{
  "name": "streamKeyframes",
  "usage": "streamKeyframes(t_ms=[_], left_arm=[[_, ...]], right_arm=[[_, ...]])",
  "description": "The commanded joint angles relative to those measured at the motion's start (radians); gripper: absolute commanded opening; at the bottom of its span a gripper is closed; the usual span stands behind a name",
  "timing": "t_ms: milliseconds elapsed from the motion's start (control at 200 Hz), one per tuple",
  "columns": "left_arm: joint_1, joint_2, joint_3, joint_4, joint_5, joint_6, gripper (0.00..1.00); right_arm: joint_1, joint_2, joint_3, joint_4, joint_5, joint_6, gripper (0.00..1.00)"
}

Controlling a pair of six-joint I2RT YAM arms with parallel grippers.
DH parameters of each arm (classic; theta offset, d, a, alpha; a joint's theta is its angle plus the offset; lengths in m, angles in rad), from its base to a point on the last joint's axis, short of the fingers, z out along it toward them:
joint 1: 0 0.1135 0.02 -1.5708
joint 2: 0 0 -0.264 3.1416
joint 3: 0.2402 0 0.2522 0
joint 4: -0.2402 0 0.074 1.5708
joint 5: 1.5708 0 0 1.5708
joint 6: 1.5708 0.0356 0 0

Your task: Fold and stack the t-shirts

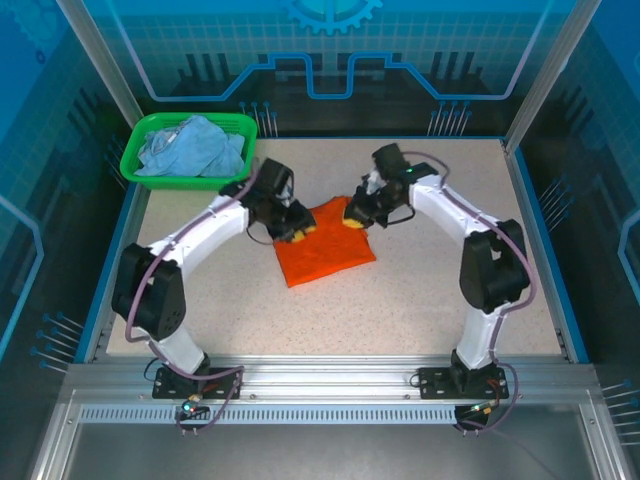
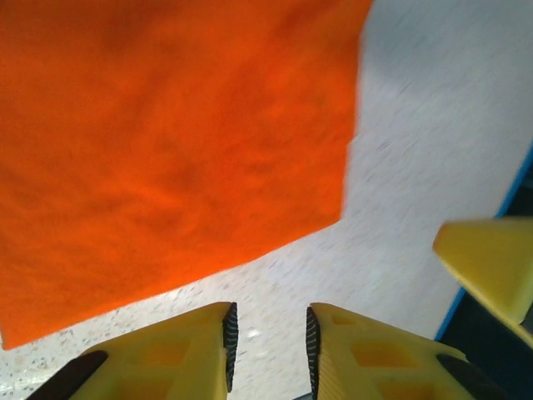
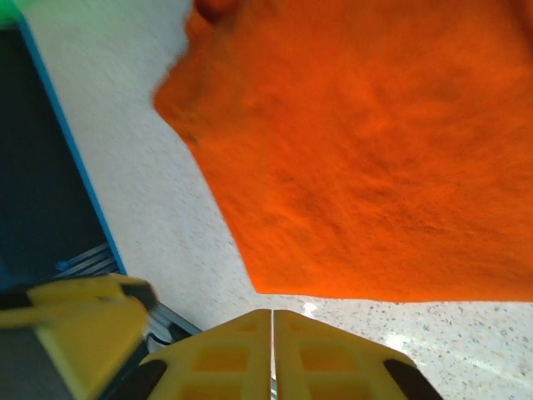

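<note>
Top view, bench (image 1: 430, 300): the orange t-shirt (image 1: 325, 250) lies flat just toward 12 o'clock of centre, as a compact, roughly four-sided packet skewed to the bench edges. The pale blue t-shirt (image 1: 195, 148) sits crumpled in the green basket (image 1: 131, 155) at the 10 o'clock corner, well apart from the orange one.

Left claw (image 1: 298, 232): stationed at the packet's 10 o'clock corner. Its wrist view shows the fingers standing a narrow way apart with bare bench between them and the cloth edge just ahead; nothing is gripped.

Right claw (image 1: 355, 215): stationed at the packet's 1 o'clock corner. Its wrist view shows the fingers pressed together, empty, with the orange hem just beyond the tips.

Assessment: both claws flank the far edge symmetrically, a placement that suits handling the two far corners as a pair so a fold lands square. With neither holding cloth, the orange fold is judged still unfinished. The blue shirt is not yet folded or stacked. Risk noted: thin cloth may drag or unfold if a fingertip catches the hem.
</note>
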Motion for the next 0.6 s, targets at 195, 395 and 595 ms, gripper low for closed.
streamKeyframes(t_ms=[195, 395, 595], left_arm=[[-0.008, 0.098, -0.278, 0.124, -0.074, 0.047, 0.26], [-0.068, -0.048, -0.47, 0.095, -0.049, 0.078, 0.26], [-0.073, -0.288, -0.499, -0.021, -0.064, 0.094, 0.35]], right_arm=[[0.035, 0.149, -0.208, 0.156, 0.017, 0.01, 0.03], [0.107, -0.056, -0.508, 0.239, 0.033, 0.034, 0.04], [0.166, -0.289, -0.59, 0.195, 0.102, 0.07, 0.17]])
